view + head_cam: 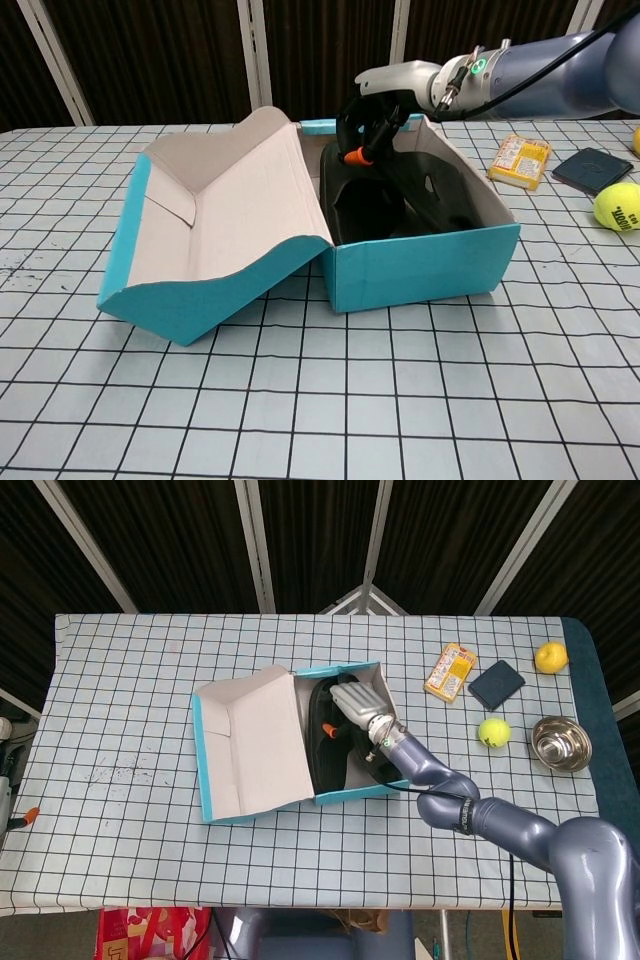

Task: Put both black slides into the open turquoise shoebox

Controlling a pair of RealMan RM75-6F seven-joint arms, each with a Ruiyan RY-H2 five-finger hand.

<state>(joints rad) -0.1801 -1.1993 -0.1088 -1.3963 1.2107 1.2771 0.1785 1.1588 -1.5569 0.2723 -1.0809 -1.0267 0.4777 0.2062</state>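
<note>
Both black slides (400, 190) lie inside the open turquoise shoebox (420, 265), one leaning tilted over the other; its lid hangs open leftward.

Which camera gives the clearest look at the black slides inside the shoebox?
The chest view: it looks into the turquoise shoebox, showing the black slides under the right hand. In the head view the hand covers much of one of them.
</note>
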